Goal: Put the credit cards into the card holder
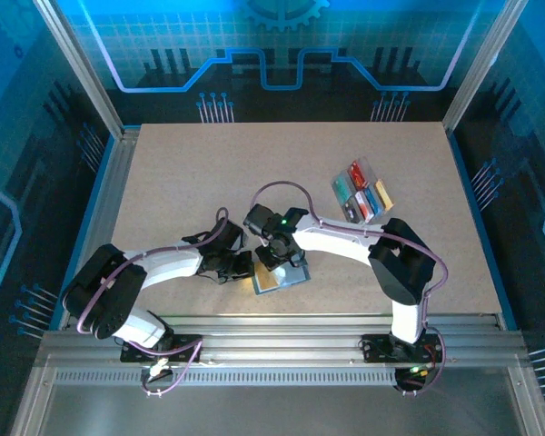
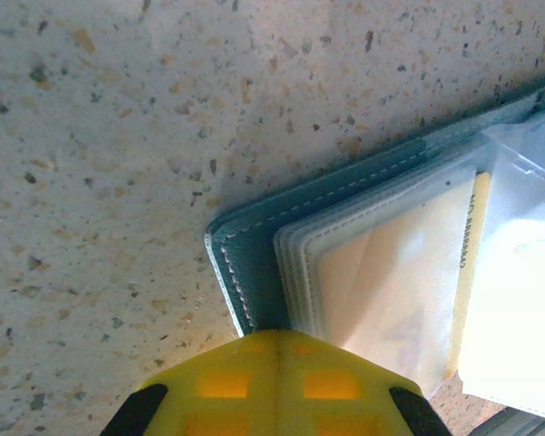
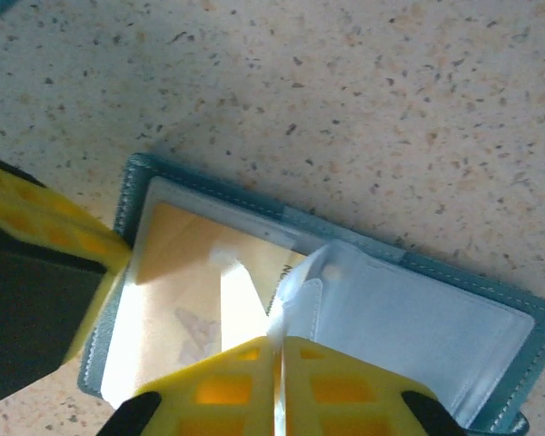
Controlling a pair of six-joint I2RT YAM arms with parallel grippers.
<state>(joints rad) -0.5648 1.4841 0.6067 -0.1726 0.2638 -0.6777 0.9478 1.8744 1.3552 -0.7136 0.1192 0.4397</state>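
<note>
- The right gripper (image 3: pixel 277 350), closest to the lens, has its yellow fingers clenched on a clear sleeve (image 3: pixel 313 272) that stands up from the open card holder (image 3: pixel 436 318).
- The left gripper (image 2: pixel 277 343) is clenched too, its tips against the holder's stitched teal edge. I cannot tell whether it pinches that edge.
- A yellow card (image 3: pixel 182 291) lies inside the sleeves on the side by the left gripper.
- The holder lies on the speckled table (image 1: pixel 209 173), near its front edge, between the two arms.
- More credit cards (image 1: pixel 363 195) sit in a clear tray (image 1: pixel 339 184), well off to the right.
</note>
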